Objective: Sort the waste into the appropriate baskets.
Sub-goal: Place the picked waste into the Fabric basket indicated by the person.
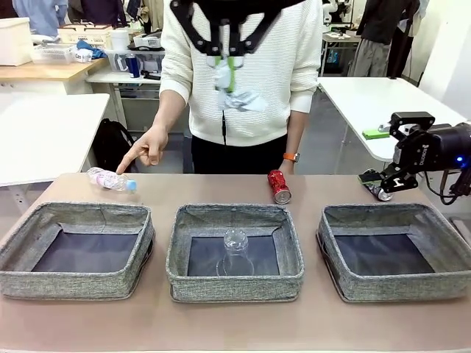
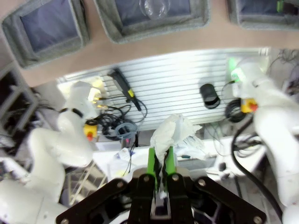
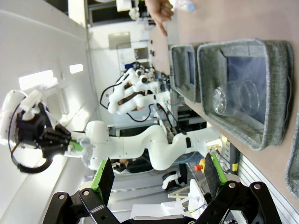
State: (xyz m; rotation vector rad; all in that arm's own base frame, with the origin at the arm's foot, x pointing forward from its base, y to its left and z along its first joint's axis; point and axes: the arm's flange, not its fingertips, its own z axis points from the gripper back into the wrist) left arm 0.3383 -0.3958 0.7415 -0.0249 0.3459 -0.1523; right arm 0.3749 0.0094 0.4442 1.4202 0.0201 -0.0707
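Paper ball (image 2: 175,135), crumpled white, pinched in left gripper (image 2: 159,161), right gripper (image 3: 159,163) gaping

Black bag (image 1: 110,145) (floor, beside white table (image 1: 44,132))

No print reads clearly. The white lettering on the right end effector (image 1: 376,185), at the frame's right, is too small to read, as are the labels on the red can (image 1: 279,186) and the bottle (image 1: 109,179).
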